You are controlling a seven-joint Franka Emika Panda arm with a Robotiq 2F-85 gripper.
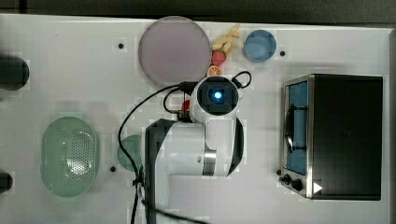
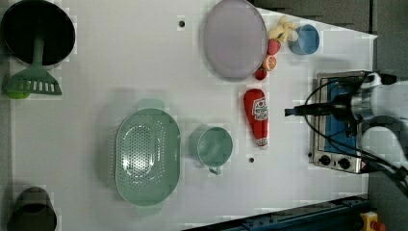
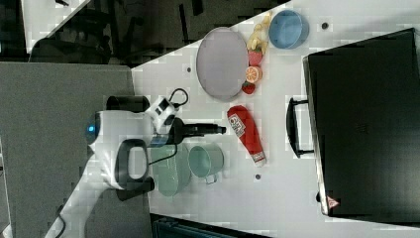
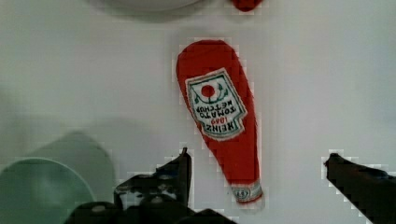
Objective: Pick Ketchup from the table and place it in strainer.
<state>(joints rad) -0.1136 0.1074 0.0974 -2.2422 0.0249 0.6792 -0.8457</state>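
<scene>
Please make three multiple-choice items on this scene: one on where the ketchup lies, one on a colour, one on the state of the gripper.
1. Where does the ketchup lie?
A. in the strainer
B. on the table
C. on the plate

2. What colour is the bowl beside the toy fruit?
A. blue
B. yellow
C. black

3. How is the gripper?
A. shut on the ketchup
B. shut, empty
C. open

Answers:
1. B, as the left view shows the bottle flat on the white top, right of the cup.
2. A, as its wall is plainly blue.
3. C, as the wrist view shows its fingers wide apart, holding nothing.
</scene>
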